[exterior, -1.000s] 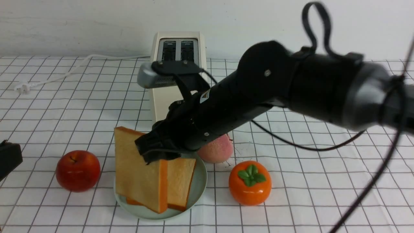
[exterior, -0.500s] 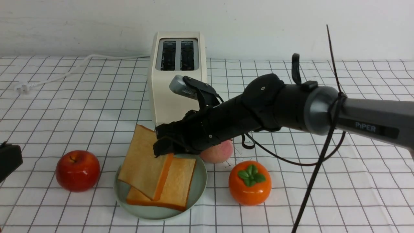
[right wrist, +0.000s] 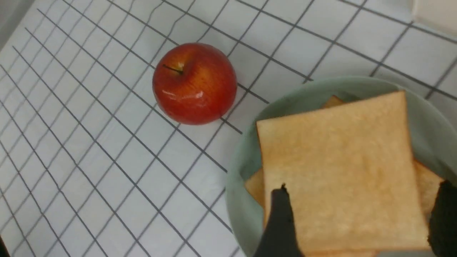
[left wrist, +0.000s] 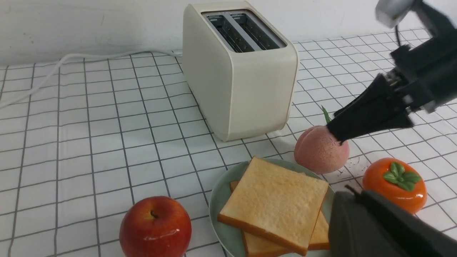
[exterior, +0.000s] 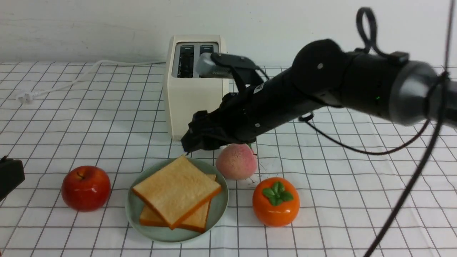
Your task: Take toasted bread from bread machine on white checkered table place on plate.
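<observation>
Toasted bread (exterior: 177, 192): on the checkered counter (exterior: 71, 117), before the empty-slotted toaster (exterior: 185, 103), both slices lie stacked on the mint plate (exterior: 134, 210). My right gripper (right wrist: 360, 192) hangs wide open and empty over them; I'd lift straight away, nudging nothing. Lower slice (exterior: 192, 223) mostly covered; my closed left gripper (exterior: 10, 176) is cut off.

1. We see matt white cloth, faintly creased near its front edge, covering the white checkered table (exterior: 71, 117).
2. The bread machine (exterior: 189, 103) has a smooth cream shell with a soft satin sheen, plastic by its look. We take its top panel for dull grey metal.
3. The toasted bread (exterior: 178, 189) shows dry, finely porous matt faces and smoother orange crust edges.
4. The plate (exterior: 134, 210) is smooth with a low sheen.
5. The apple (exterior: 85, 187) and persimmon (exterior: 275, 210) are glossy. The peach (exterior: 235, 160) looks matt and fuzzy.
6. The right gripper (exterior: 191, 141) looks matt black.
</observation>
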